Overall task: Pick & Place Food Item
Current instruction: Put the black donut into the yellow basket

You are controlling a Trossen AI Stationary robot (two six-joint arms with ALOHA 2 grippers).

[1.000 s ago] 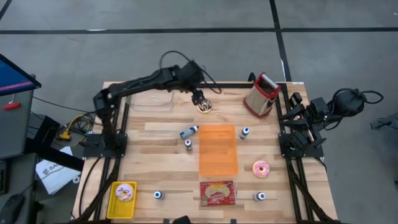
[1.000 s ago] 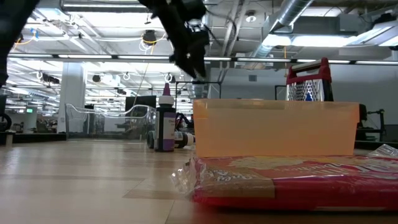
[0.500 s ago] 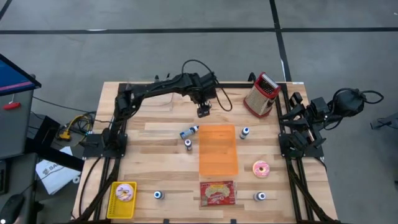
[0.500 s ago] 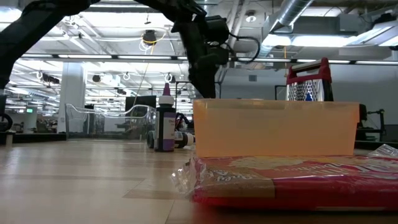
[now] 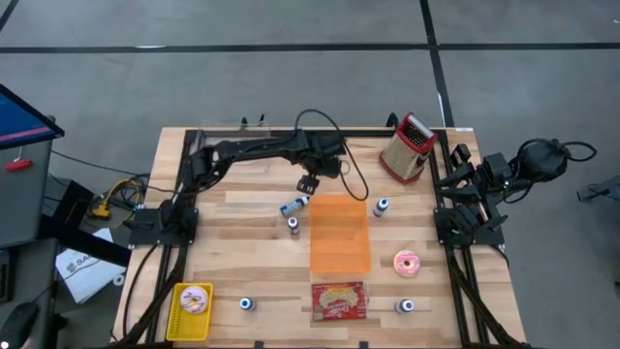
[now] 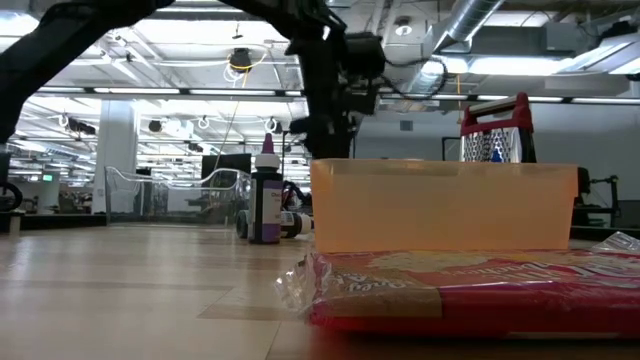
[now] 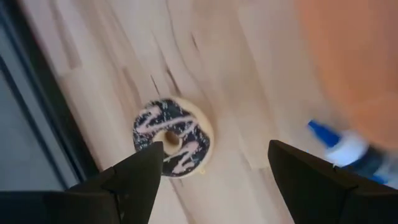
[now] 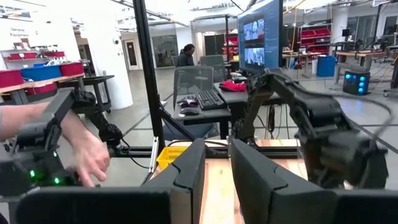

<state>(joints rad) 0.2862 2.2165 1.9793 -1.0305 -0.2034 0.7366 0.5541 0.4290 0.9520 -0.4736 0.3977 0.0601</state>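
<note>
A chocolate-iced donut with pink stripes lies flat on the wooden table near its far edge. In the high view my left arm hides it. My left gripper hangs over it, open and pointing steeply down; one finger stands by the donut's near rim and the other well clear of it. From above, my left gripper sits just beyond the orange container. My right gripper waits folded at the table's right edge, its fingers almost together with nothing between them.
A red-and-steel grater stands at the far right. Small blue-capped bottles flank the orange container. A pink donut, a red packet and a yellow tray lie nearer. A person's hand shows beyond the table.
My left gripper has come down and moved toward the table's near edge, over the chocolate donut, rolling about its own axis as it went. Its fingers have stayed open. The donut has not moved. My right arm has kept still.
</note>
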